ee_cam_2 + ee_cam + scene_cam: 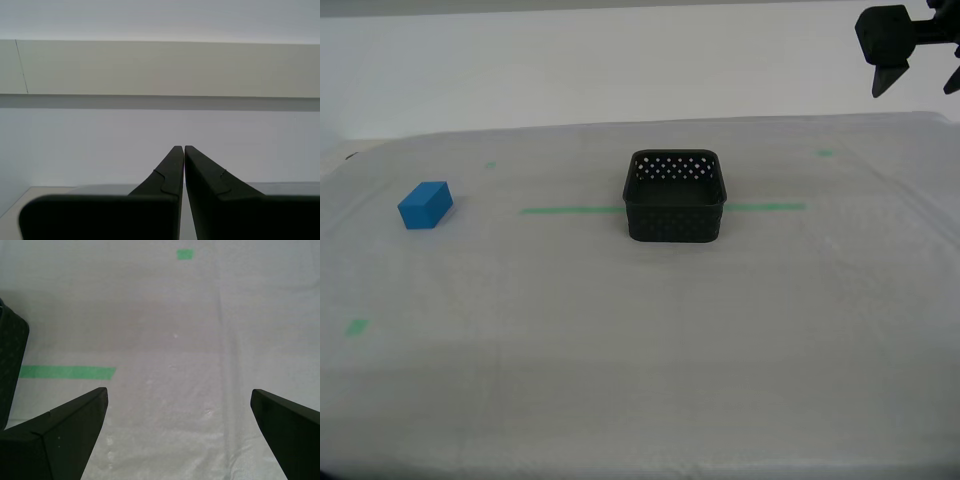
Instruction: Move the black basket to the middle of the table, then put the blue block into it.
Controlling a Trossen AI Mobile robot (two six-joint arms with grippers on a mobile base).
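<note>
The black basket (675,196) stands upright and empty near the middle of the table (640,350), on the green tape line (570,210). The blue block (425,204) lies on the cloth far to the exterior view's left, apart from the basket. My first gripper (920,85) hangs open and empty high at the exterior view's right, well above and to the right of the basket. In the first wrist view my first gripper (178,391) has its jaws wide apart over bare cloth, with the basket's corner (10,365) at the picture's edge. My second gripper (184,147) is shut on nothing and faces a wall.
Small green marks lie on the cloth at the back right (825,152), back left (490,164) and front left (357,327). The tape line's end (67,372) and one mark (185,254) show in the first wrist view. A pale wall stands behind the table.
</note>
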